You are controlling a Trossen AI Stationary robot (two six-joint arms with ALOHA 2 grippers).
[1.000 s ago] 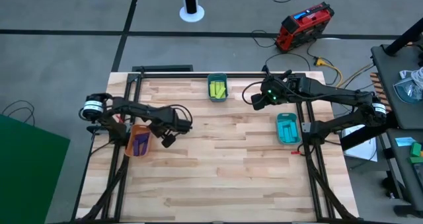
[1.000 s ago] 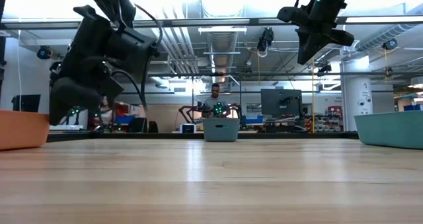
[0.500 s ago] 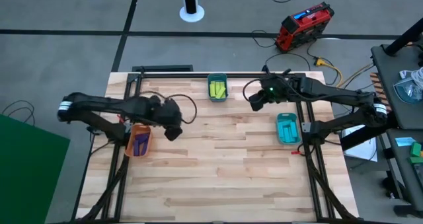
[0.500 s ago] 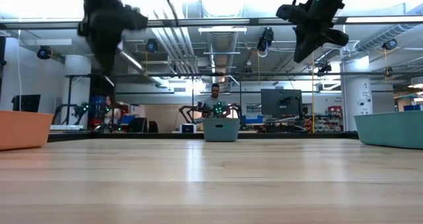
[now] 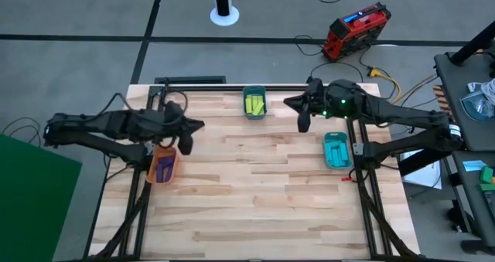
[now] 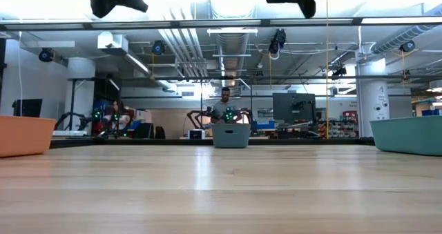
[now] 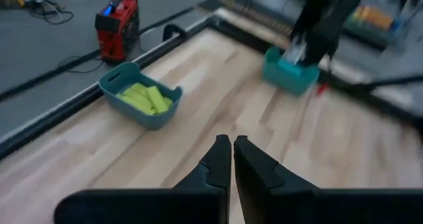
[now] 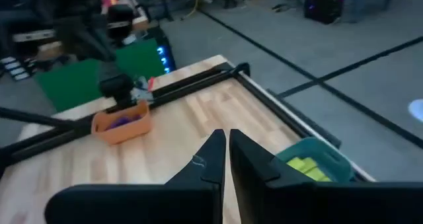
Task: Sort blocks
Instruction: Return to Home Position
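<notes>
Yellow-green blocks (image 5: pixel 254 104) lie in a grey-blue bin (image 5: pixel 254 93) at the table's far edge; they also show in the left wrist view (image 7: pixel 147 99). Purple blocks (image 5: pixel 165 168) lie in an orange bin (image 5: pixel 164 152) at the left, and cyan blocks (image 5: pixel 336 151) in a teal bin (image 5: pixel 336 139) at the right. My left gripper (image 5: pixel 186 144) is shut and holds nothing, raised above the orange bin's far end. My right gripper (image 5: pixel 303 123) is shut and holds nothing, raised between the grey-blue and teal bins.
Black frame rails (image 5: pixel 232 85) run along the table's far, left and right edges. Bare wood (image 5: pixel 255 200) fills the middle and near half. Off the table lie a red device (image 5: pixel 356 28) and cables on the floor. A person sits far behind in the low view (image 6: pixel 225 104).
My left gripper has risen high from beside the orange bin, moved toward the table's far edge and tipped up from pointing down toward level. My right gripper has risen a little and tipped up and rolled. Both stayed shut. No block has moved.
</notes>
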